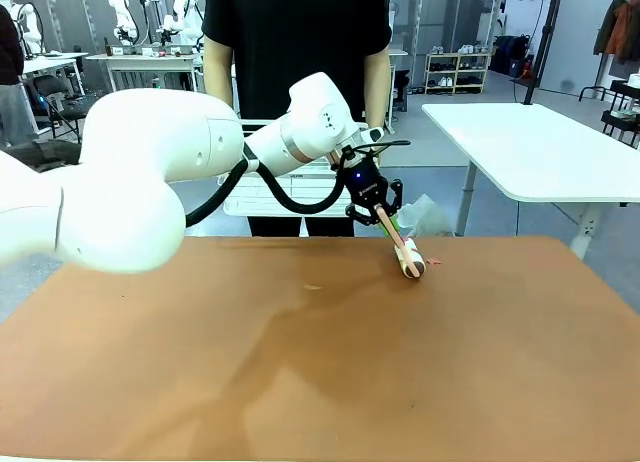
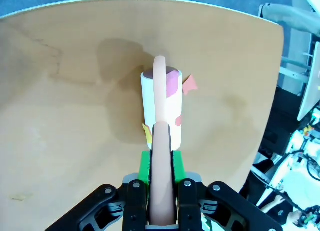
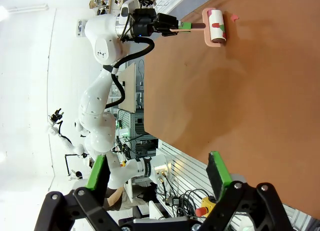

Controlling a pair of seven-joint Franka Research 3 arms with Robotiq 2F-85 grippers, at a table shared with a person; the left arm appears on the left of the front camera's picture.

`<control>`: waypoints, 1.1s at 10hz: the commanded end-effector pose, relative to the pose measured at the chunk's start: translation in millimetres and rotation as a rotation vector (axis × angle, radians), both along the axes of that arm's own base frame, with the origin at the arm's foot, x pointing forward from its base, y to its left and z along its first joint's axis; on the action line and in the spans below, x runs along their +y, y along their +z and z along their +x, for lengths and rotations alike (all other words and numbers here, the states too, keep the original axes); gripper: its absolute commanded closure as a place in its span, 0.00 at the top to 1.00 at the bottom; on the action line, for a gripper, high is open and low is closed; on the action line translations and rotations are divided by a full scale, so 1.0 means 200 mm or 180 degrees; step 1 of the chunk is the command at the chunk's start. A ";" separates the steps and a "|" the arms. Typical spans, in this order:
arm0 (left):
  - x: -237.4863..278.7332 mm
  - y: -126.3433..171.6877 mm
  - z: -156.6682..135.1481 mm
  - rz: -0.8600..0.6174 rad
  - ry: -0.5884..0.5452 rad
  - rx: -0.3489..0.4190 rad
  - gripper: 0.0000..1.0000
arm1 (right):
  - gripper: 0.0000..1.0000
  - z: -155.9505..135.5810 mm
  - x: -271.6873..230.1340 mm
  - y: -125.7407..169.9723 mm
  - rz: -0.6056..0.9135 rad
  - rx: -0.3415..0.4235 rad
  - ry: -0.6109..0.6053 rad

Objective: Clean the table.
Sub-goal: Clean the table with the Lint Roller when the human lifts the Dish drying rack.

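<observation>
left gripper [image 1: 380, 215] clamped on lint roller [image 1: 411, 263] handle | right gripper [image 3: 159, 173] spread, empty | gripper print illegible | table [image 1: 300, 362] reddish-brown, red scrap [image 1: 434, 261] at roller's 3 o'clock

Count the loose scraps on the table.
2: a red scrap beside the roller, and a faint orange scrap at the table's middle, maybe just a mark. The roller may hide more.

Looking like a robotics lab: white worktable [image 1: 540, 142] standing alongside, shelving [image 1: 457, 70] lining the back, cables [image 3: 180, 197] & red e-stop button [image 3: 202, 211] sitting together
</observation>
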State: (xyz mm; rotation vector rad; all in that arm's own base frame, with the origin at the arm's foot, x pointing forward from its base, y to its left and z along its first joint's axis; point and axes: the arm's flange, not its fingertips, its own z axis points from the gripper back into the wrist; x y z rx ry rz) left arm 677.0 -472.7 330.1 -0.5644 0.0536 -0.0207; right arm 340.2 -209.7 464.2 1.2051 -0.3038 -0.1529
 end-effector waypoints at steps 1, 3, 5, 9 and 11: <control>-0.21 -0.21 0.02 0.0071 -0.0244 0.0488 0.21 | 1.00 -0.01 0.00 0.01 0.0019 -0.0078 0.0012; -0.26 -0.24 0.04 -0.0149 -0.0390 0.0620 0.21 | 1.00 -0.01 0.00 0.01 0.0019 -0.0078 0.0012; -0.30 -0.28 0.07 -0.0303 -0.0468 0.0670 0.21 | 1.00 -0.01 0.00 0.01 0.0019 -0.0078 0.0012; -0.36 -0.32 0.15 -0.0657 -0.0326 0.0622 0.21 | 1.00 -0.01 0.00 0.01 0.0019 -0.0078 0.0012; -0.37 -0.30 0.17 -0.0712 -0.0368 0.0639 0.21 | 1.00 -0.01 0.00 0.01 0.0019 -0.0078 0.0012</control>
